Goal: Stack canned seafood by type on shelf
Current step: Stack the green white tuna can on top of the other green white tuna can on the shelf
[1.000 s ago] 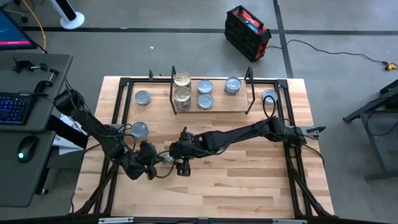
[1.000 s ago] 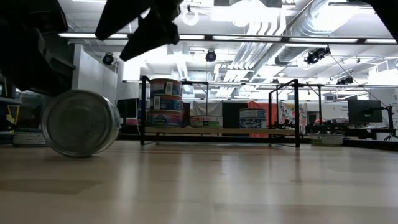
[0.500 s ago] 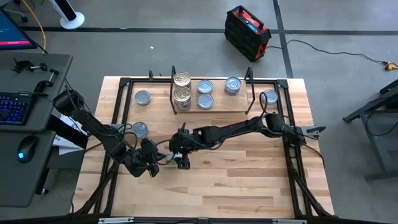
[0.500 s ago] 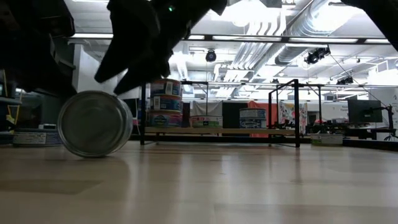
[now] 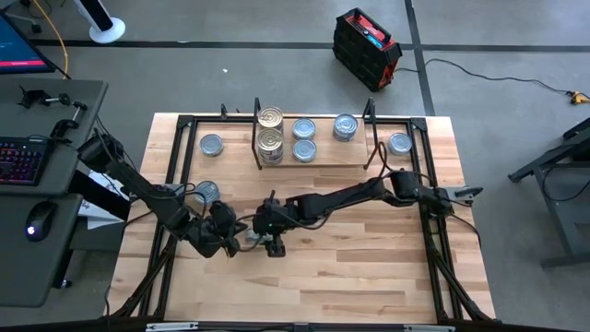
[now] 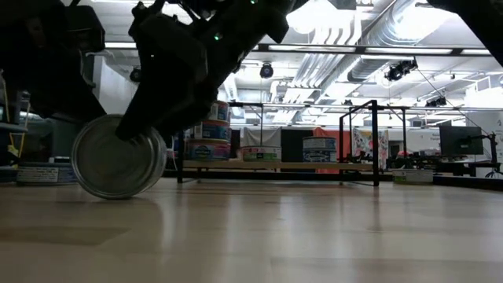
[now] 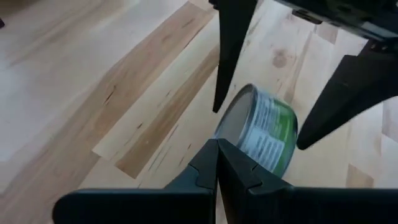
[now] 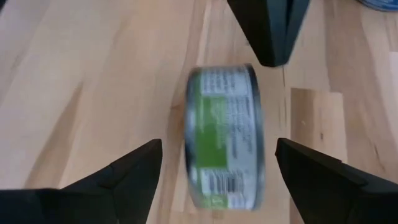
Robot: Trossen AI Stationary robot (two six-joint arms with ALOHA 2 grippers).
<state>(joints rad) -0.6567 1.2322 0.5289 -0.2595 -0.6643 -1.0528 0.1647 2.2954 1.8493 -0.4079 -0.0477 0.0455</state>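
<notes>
Green-labelled tin [image 8: 225, 138], on edge on bare bench [image 5: 369, 267] boards, mid-bench, well clear of shelf [image 5: 313, 159]. Right gripper [image 8: 214, 171]: jaws wide, straddling tin, apparently not touching. Left gripper [image 7: 217, 163]: jaws pressed together, tips just beside tin.

Bright ceiling lights [image 6: 330, 14] glare behind silhouetted arms in the low view, while the green-labelled tin [image 8: 225, 137] is motion-blurred.
</notes>
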